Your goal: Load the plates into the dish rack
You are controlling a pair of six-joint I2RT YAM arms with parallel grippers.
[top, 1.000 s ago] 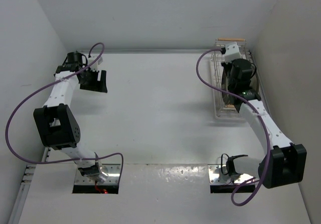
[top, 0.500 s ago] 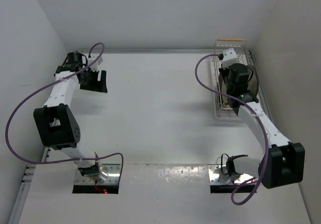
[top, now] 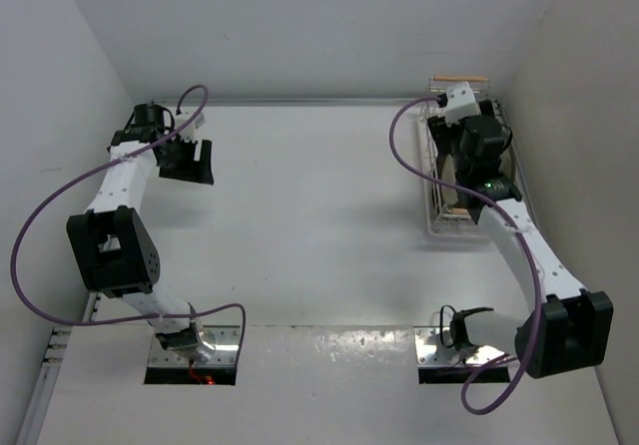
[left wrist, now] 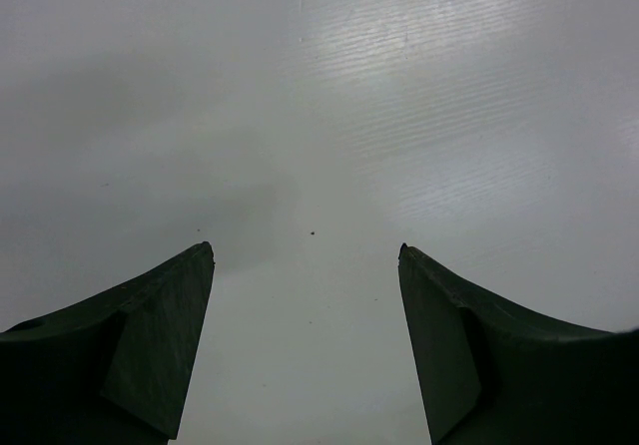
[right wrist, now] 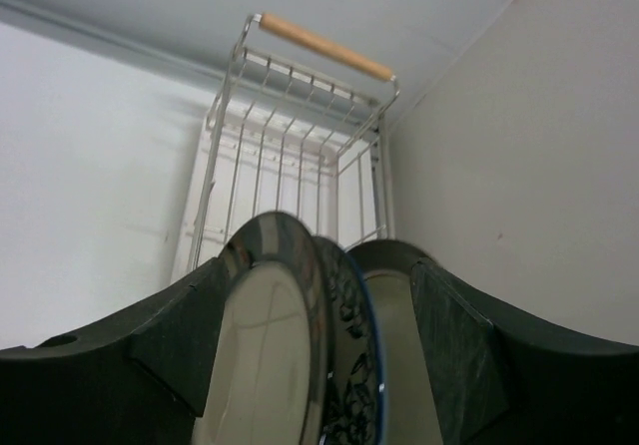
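Observation:
Three plates stand on edge side by side in the white wire dish rack (right wrist: 300, 136) by the right wall. From left to right in the right wrist view they are a dark grey-rimmed plate (right wrist: 265, 345) with a cream centre, a blue floral plate (right wrist: 349, 365) and a dark brown-rimmed plate (right wrist: 399, 365). My right gripper (right wrist: 319, 262) is open just above them, its fingers straddling their top edges. In the top view the right gripper (top: 451, 154) covers the plates. My left gripper (top: 190, 161) is open over bare table at the far left, holding nothing (left wrist: 305, 250).
The rack (top: 436, 221) has a wooden handle (right wrist: 324, 48) at its far end and sits close to the right wall and the back wall. Its far half holds no plates. The side wall stands just right of the right gripper.
My right gripper has gone from shut to open, letting go of the plate in the rack, and has shifted slightly toward the far end. The left arm has not moved.

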